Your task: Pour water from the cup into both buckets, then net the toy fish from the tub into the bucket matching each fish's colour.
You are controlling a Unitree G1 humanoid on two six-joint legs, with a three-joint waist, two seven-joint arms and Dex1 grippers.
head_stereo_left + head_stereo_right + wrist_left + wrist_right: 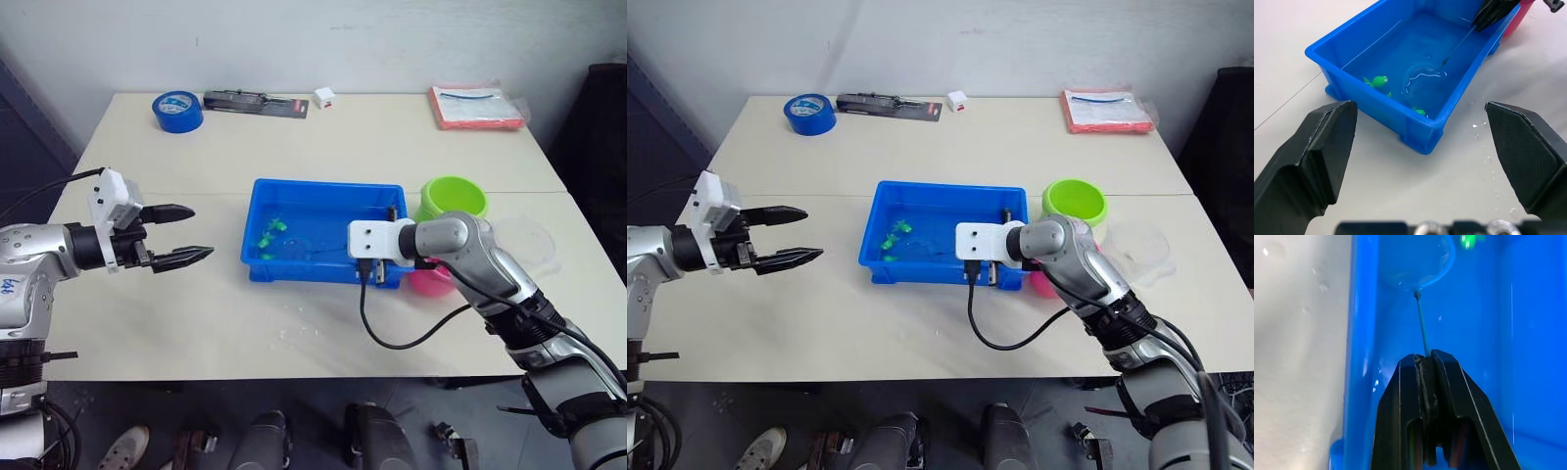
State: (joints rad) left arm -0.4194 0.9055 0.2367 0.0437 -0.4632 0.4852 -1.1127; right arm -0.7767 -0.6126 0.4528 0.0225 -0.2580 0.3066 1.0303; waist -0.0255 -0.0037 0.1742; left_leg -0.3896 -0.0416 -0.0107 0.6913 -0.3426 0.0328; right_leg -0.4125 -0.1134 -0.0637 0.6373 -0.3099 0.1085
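Left gripper (181, 235): jaws spread wide, nothing between them. It hangs above bare table (196, 323), apart from the tub (323, 188), which lies straight ahead of its fingertips.

Tub: water inside, with green toy fish (271, 235) gathered at the end facing the left gripper. In the left wrist view one green fish (1380, 81) floats just inside the near wall and another sits against that wall. No pink fish can be made out in the tub.

Right gripper (1426, 363): jaws pressed together on the thin handle of the net (1418, 264). The handle runs straight out ahead of the fingertips, in line with the fingers; the ring sits at its far end, down in the water close to the tub's side wall. A green fish (1467, 240) lies just beyond the ring and slightly to one side.

Key relation: the net's long axis points from the right jaws toward the fish cluster, so reaching them looks like a push along that axis. The right arm does the scooping.

Green bucket (454, 196) and pink bucket (431, 282) stand back behind the right gripper, the pink one partly hidden by that arm. The cup (524, 240) stands outside them.
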